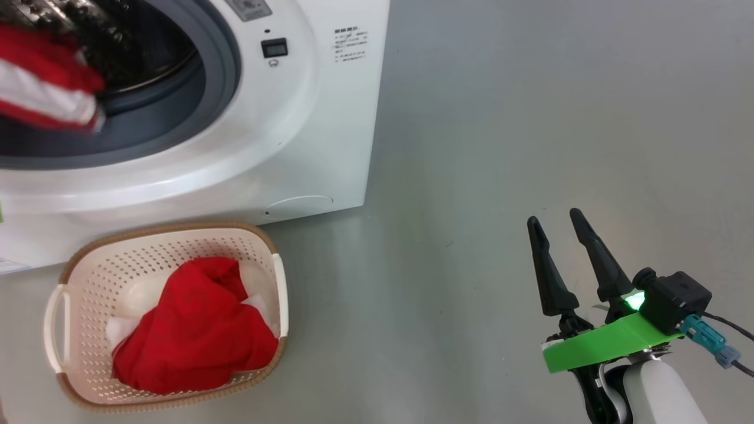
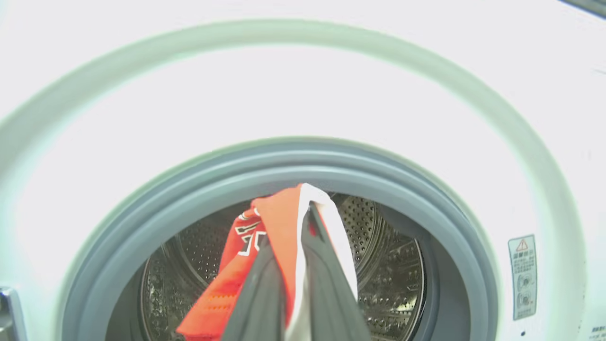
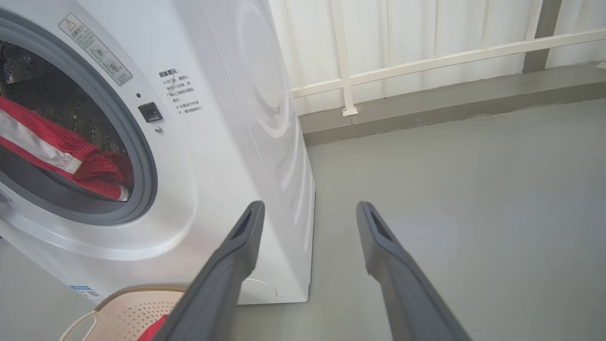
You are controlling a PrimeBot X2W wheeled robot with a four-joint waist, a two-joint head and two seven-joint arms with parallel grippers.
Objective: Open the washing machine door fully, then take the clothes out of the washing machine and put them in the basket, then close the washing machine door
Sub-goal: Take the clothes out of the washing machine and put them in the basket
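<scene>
The white washing machine point(image 1: 306, 118) stands with its drum mouth uncovered; the washing machine door is out of view. In the left wrist view my left gripper point(image 2: 289, 225) is shut on red clothes with a white stripe point(image 2: 279, 222), held in front of the grey gasket point(image 2: 199, 189) and steel drum. The same clothes point(image 1: 44, 82) hang at the mouth in the head view and stretch across the opening point(image 3: 57, 151) in the right wrist view. Another red garment point(image 1: 194, 330) lies in the basket point(image 1: 82, 265) on the floor before the machine. My right gripper point(image 1: 555, 219) hovers open over bare floor, its jaws point(image 3: 310, 208) empty.
Grey floor point(image 1: 500, 147) spreads to the right of the machine. A low kerb point(image 3: 450, 102) and a white railing point(image 3: 426, 59) close off the far side. The basket's rim point(image 3: 137, 289) shows at the lower left of the right wrist view.
</scene>
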